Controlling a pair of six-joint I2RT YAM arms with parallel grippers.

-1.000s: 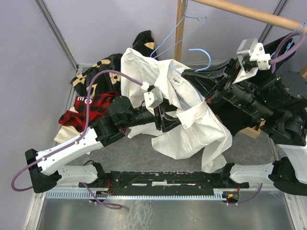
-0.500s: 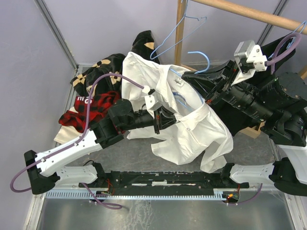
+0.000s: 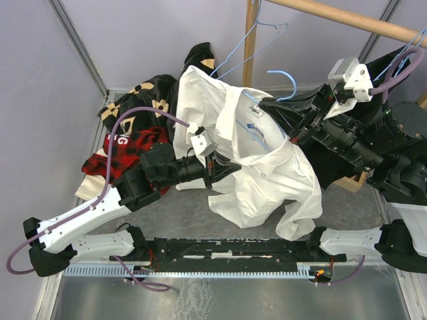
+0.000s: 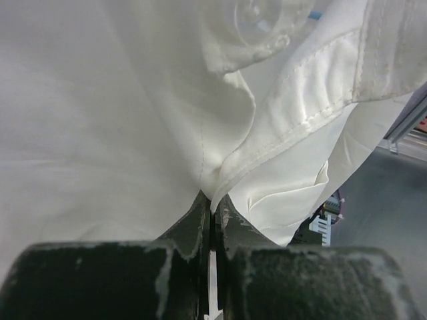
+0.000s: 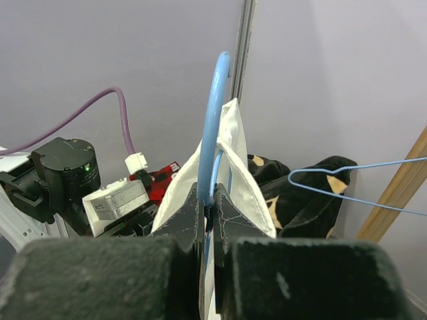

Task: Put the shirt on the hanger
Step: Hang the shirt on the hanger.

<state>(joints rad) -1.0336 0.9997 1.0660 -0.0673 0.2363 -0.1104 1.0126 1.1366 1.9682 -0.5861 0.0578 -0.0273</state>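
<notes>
Grey desk [image 3: 175, 208] open under our shirt [image 3: 267, 183]: left hand [image 4: 212, 204] clamped on its seam, right hand [image 5: 212, 197] clamped on hanger [image 5: 215, 120].

We've got a plain white shirt [image 3: 267, 180] and a light-blue hanger [image 5: 212, 113]. The left gripper [image 4: 212, 208] and right gripper [image 5: 210, 200] are both black. Out past the left gripper's wrist sits red-and-black plaid [image 3: 127, 157], plus a black garment [image 3: 150, 90] with tan flowers. The cable [image 5: 124, 120] is purple and the wall [image 3: 167, 27] is lilac.
</notes>
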